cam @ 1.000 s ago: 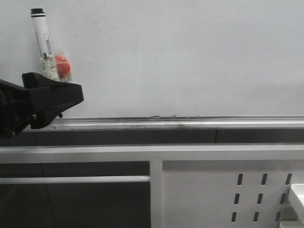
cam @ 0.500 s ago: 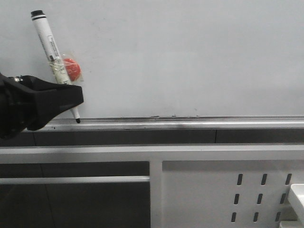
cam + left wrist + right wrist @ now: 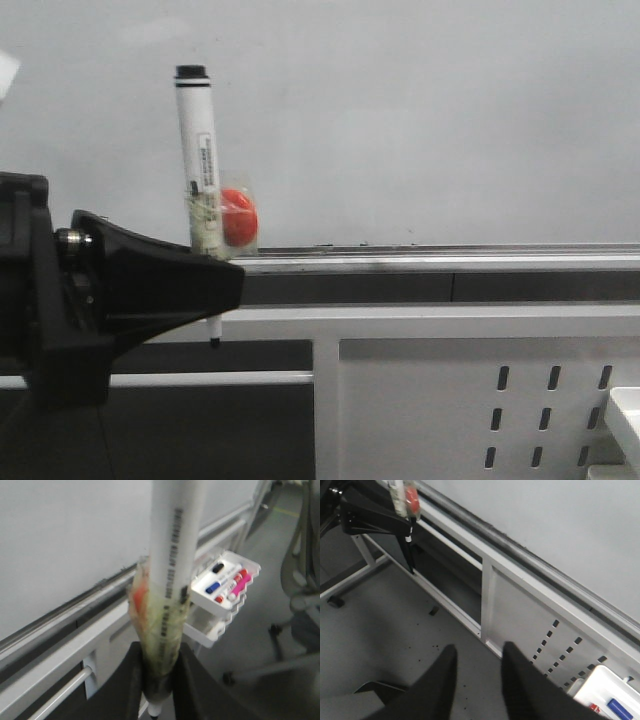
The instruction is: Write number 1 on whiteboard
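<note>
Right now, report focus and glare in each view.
Front view: the left gripper looms dark and soft, the whiteboard evenly lit. Left wrist view: the marker is blurred close up. Right wrist view: the right gripper is blurred, the floor sharper.

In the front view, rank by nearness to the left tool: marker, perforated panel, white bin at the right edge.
1. Marker: clamped in the left tool.
2. Perforated panel: lower right.
3. White bin: far right edge.
</note>
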